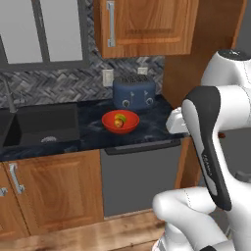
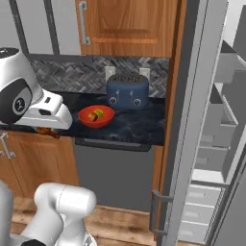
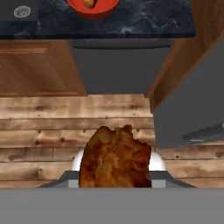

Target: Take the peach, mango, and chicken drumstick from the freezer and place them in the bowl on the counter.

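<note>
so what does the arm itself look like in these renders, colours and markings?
Glossy white rounded links with dark grey to black joint sections. The arm has a long black band down one link, with small pale lettering too blurred to read. In the right base view a black round joint cap carries a small white mark. The hand is a white blocky housing. No cables visible.

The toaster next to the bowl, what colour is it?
Dark blue; the toaster shows best in the left base view.
</note>
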